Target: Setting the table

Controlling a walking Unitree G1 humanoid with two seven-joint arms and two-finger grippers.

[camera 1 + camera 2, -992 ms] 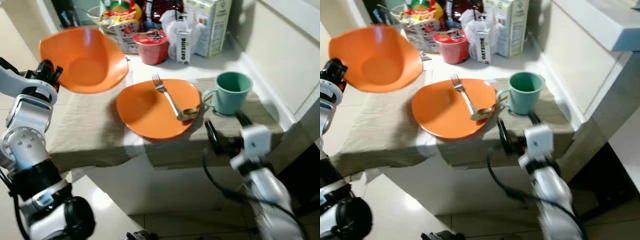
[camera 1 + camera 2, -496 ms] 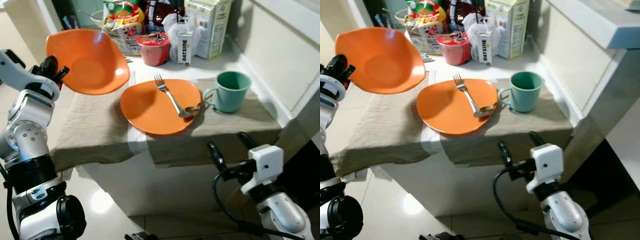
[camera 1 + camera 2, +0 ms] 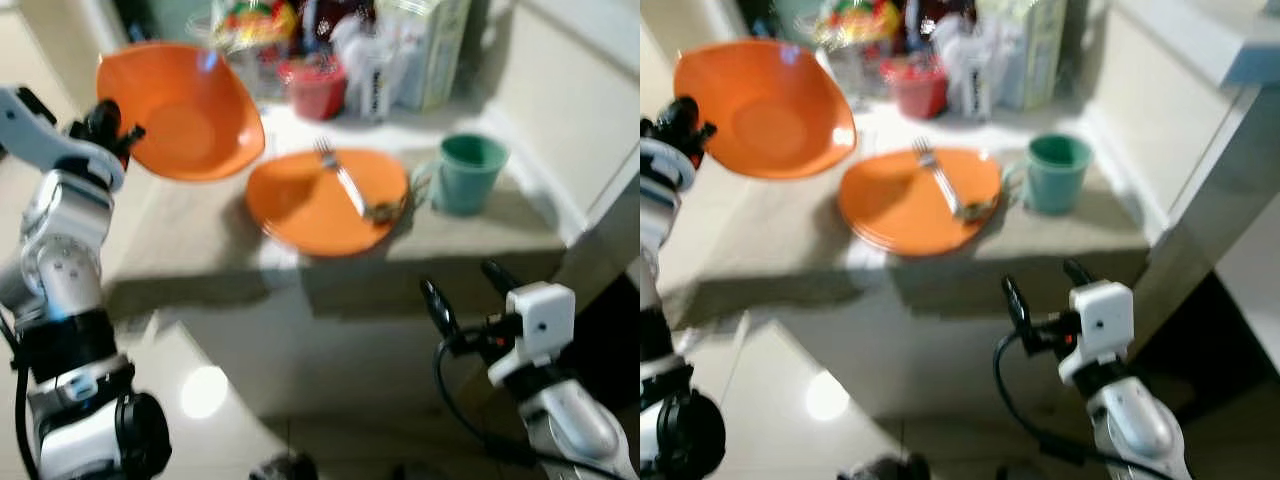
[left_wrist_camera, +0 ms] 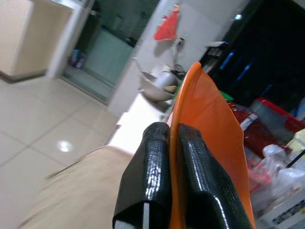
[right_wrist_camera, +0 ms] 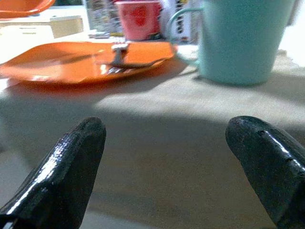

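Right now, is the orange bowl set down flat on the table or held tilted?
Held tilted. The left gripper pinches the orange bowl by its rim, fingers shut on either side, and the bowl hangs at a slant above the table's left end.

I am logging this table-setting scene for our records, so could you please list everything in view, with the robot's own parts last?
Bowl: one, orange, held tilted above the table's left end, rim pinched in the left claw.
Plate: one, orange, mid-table on the cloth.
Fork: one, silver, lying on the plate.
Mug: one, teal, right of the plate, handle towards it.
Tablecloth: one, beige, covering the table.
Red tub: one, behind the plate.
Cartons and packets: several, blurred, at the back.
Left claw: black, closed on the bowl's rim.
Right claw: black, open, at the table's front edge, pointing towards the mug.
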